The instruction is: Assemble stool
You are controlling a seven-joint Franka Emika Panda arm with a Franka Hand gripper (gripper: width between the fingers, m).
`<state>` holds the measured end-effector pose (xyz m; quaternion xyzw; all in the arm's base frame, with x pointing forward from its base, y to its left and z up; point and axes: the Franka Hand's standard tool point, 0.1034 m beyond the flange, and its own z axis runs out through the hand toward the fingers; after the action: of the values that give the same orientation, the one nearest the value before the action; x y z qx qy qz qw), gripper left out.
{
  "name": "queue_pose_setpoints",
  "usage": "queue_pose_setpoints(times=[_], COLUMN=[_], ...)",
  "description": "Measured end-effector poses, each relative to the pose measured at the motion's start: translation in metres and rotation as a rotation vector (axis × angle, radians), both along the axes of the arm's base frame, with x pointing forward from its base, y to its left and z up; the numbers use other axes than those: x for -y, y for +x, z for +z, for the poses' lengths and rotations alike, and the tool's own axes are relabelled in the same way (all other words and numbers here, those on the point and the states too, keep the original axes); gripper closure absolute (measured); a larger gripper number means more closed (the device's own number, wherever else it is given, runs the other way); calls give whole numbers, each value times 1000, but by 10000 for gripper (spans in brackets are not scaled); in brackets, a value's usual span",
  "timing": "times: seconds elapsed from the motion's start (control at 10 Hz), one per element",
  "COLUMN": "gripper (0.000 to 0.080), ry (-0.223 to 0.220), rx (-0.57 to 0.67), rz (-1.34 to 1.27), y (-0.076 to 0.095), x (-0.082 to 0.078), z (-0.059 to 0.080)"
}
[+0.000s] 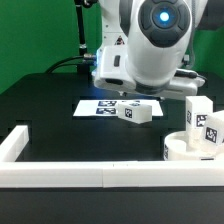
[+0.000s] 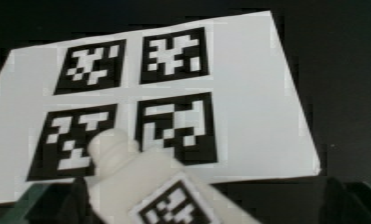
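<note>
You're clearly in a robotics lab here, not anybody's home. Your robot arm (image 1: 150, 50) hangs over a bare black table (image 1: 40, 110) fenced with white rails (image 1: 60, 176), with a green backdrop (image 1: 35, 30) behind it. The marker board (image 1: 92, 105) lying flat carries four black-and-white tags, and even the loose white leg (image 1: 140, 112) wears one.

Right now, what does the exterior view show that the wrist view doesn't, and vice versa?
Exterior view only: the arm, the border rails, and the round seat with two legs, at the exterior view's right. Wrist view only: four separate tags on the marker board. Both: the marker board and a loose leg at its edge.
</note>
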<state>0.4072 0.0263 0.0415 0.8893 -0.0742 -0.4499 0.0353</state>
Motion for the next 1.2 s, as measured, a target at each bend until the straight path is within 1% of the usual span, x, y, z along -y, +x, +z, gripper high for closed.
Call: queue_pose_setpoints(times=[0.3, 0.6, 0.8, 1.2], gripper=[150, 150, 150, 150], ry=[-6, -6, -7, -1], rx=[-16, -8, -8, -4], rz=[2, 4, -2, -13], y=[-5, -1, -2, 0], x=[2, 10, 15, 27], z=[-11, -15, -22, -23])
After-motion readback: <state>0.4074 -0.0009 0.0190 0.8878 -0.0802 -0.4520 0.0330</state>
